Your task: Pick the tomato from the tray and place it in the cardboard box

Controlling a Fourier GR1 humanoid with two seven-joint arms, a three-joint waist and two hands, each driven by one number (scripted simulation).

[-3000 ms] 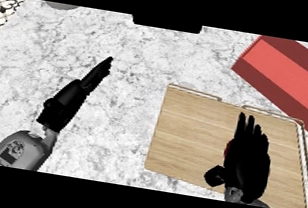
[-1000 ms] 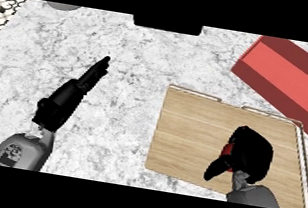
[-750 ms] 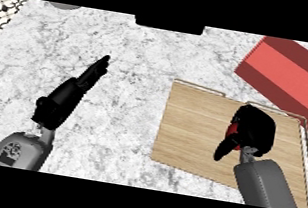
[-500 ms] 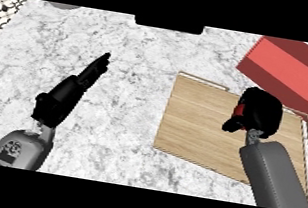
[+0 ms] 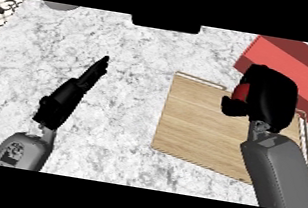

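Left hand: the left hand [image 5: 68,96] lies over the marble counter [image 5: 126,61] at the view's left, its grey forearm coming in from the lower edge. Its fingers are straight and pressed together, pointing up and to the right, and they hold nothing.

Counter beyond the left fingertips: bare marble, then the near edge of the tray well apart to their right. A grey round object [image 5: 60,5] shows partly at the top edge, far up and to the left of those fingertips; what it is cannot be told.

Tray: the wooden tray [image 5: 198,128] lies flat on the counter, below and to the left of the right hand's curled fingers. Its board is bare where it shows.

Right hand: the right hand [image 5: 271,102] is above the tray's upper right corner, fingers and thumb curled round the tomato.

Tomato: the tomato [image 5: 240,91] shows only as a small red patch on the left side of the right hand, between thumb and fingers; the rest is hidden by the hand.

Box: the red box [image 5: 307,74] sits at the upper right, just beyond the curled fingers, partly hidden by them. Its inside shows in part, a bare light-red floor.
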